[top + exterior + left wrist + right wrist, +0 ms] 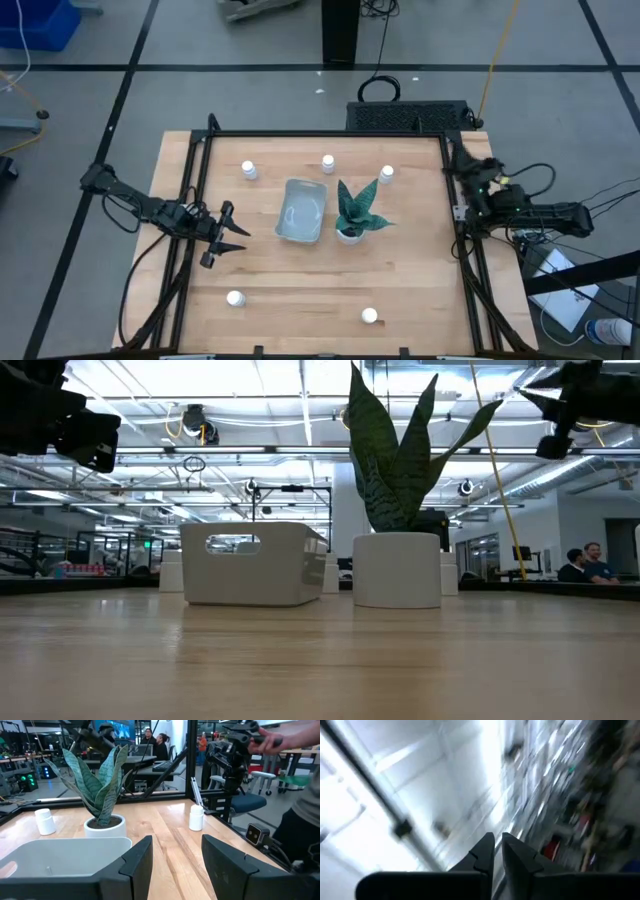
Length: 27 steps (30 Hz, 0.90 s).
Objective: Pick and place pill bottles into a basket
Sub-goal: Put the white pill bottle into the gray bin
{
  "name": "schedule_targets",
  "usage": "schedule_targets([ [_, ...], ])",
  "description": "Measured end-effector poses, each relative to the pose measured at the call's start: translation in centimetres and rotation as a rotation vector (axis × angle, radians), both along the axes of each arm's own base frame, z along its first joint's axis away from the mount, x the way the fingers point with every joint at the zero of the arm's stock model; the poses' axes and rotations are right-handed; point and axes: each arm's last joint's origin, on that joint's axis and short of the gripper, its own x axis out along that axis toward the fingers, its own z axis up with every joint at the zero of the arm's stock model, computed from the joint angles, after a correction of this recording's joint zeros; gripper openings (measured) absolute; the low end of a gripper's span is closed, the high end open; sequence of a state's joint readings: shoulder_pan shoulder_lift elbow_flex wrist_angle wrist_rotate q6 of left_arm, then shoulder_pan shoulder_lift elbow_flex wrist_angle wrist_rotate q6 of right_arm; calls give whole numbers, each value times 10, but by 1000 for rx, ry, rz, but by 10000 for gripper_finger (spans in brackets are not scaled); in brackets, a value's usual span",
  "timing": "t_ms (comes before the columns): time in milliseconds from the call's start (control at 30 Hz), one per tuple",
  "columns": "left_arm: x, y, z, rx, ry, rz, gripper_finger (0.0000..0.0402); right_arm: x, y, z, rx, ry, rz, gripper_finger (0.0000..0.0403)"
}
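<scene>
1. The left gripper (232,238) hovers released over the worktop (300,290), just left of the basket (302,210). Its fingers are spread with nothing between them and aimed toward the basket, which I judge to be a ready stance for choosing a first bottle.
2. The basket lies at the middle of the worktop and looks empty, so no placing is done yet; its central spot puts it within reach of both arms.
3. A small potted plant (353,215) touches or nearly touches the basket's right side. It is not part of the task and is likely there as a distraction to steer around.
4. Two pill bottles stand on the near side of the basket, one to its near left (235,297) and one to its near right (369,316), both well apart from it.
5. Three more stand on its far side: far left (248,171), straight behind (328,163) and far right (386,174). This scatter seems meant to force separate reaches.
6. The right gripper (497,846) is in motion off the worktop's right edge, far right of the basket, fingers clenched on nothing and pointing up at the ceiling.
</scene>
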<state>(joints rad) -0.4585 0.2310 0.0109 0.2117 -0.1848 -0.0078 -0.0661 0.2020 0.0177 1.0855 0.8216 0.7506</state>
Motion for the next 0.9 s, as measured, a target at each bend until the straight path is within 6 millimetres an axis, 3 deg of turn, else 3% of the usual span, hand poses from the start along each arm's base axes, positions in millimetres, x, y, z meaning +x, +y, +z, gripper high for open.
schedule_targets([
  [167,0,0,0,-1,-2,0,175,3,-2,-2,84,-2,-35,27],
  [300,0,0,0,-1,-1,0,175,15,1,36,-29,8,132,27],
  [500,0,0,0,0,-1,0,175,75,5,97,-51,194,498,27],
  [567,0,0,0,-1,-1,0,175,94,3,111,-35,215,518,27],
  [733,0,0,0,-1,-1,0,175,120,-13,125,-64,234,350,23],
  [800,0,0,0,0,-1,0,175,124,-23,131,-169,309,379,20],
  [900,0,0,0,-1,-1,0,175,135,-32,140,-180,490,517,25],
])
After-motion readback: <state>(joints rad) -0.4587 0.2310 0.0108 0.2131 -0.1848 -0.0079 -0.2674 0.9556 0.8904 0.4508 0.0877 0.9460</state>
